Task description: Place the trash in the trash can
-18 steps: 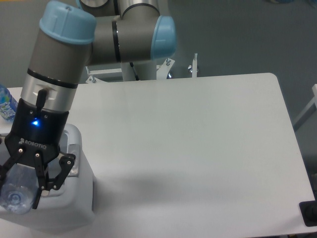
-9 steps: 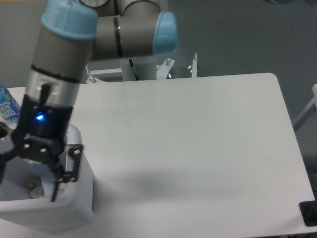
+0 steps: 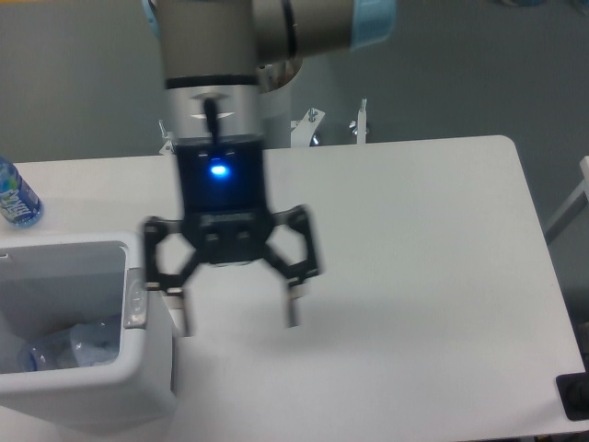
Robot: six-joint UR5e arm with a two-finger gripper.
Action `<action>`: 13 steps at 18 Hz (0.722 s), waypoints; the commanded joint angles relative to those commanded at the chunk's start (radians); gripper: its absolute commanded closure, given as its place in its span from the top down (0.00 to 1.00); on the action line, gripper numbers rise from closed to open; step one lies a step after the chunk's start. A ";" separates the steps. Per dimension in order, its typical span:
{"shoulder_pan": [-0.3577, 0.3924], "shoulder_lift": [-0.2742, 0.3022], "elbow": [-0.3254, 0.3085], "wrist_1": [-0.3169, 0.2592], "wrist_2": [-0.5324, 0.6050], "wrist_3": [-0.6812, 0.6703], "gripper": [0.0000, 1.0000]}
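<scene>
The white trash can (image 3: pixel 138 387) stands at the table's front left corner, its grey latch (image 3: pixel 137 298) on the right side. A crushed clear plastic bottle (image 3: pixel 69 346) lies inside it; its label and the white wrapper cannot be made out. My gripper (image 3: pixel 236 318) is open and empty, hanging above the table just right of the can, its image blurred by motion.
A blue-labelled bottle (image 3: pixel 16 195) stands at the table's far left edge behind the can. The white table (image 3: pixel 414 276) stretches to the right. A black object (image 3: pixel 575 396) sits at the front right corner.
The gripper opened over the can and the clear bottle dropped inside. The arm then swung right and up, away from the can, leaving its inside in view.
</scene>
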 joint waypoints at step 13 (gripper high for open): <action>0.157 0.091 -0.064 -0.277 0.077 0.527 1.00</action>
